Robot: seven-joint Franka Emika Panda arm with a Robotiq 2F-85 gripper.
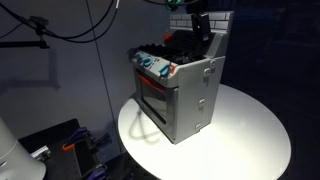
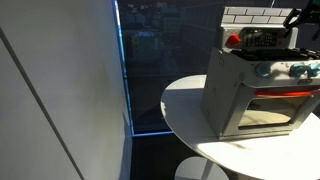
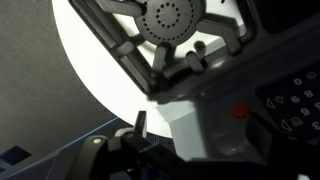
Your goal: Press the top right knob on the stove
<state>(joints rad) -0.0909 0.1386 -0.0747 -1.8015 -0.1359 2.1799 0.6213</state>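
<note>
Gripper: the gripper [image 1: 197, 38] hangs from the dark arm over the rear of the stove [image 1: 185, 95], close to the brick-pattern back wall [image 1: 215, 22].
Gripper state: open. In the wrist view only dark parts show along the lower edge, and the spread of the jaws is wide. Nothing is seen held.
Contact: none visible. The gripper appears apart from the stove top in an exterior view.
Directly beneath: a black burner [image 3: 170, 18] with its grate fills the upper part of the wrist view, so the camera looks down on the cooking surface and not on the knobs.
Target location: the knob row [image 1: 157, 66] sits on the sloped front panel above the windowed oven door [image 1: 155, 98]. Teal knobs show there. In an exterior view the same row appears at the right edge [image 2: 295, 70].
Target knob: judged to be the end knob of that row. Which one is not settled from these frames.
Deciding relation: the knob row lies forward of and below the gripper, across the burners, away from the back wall. Its long axis runs along the stove's front edge.
Move required (judgement): travel forward over the burners, then descend onto the panel.
Support: the stove stands on the round white desk [image 1: 250, 130], near its edge.
</note>
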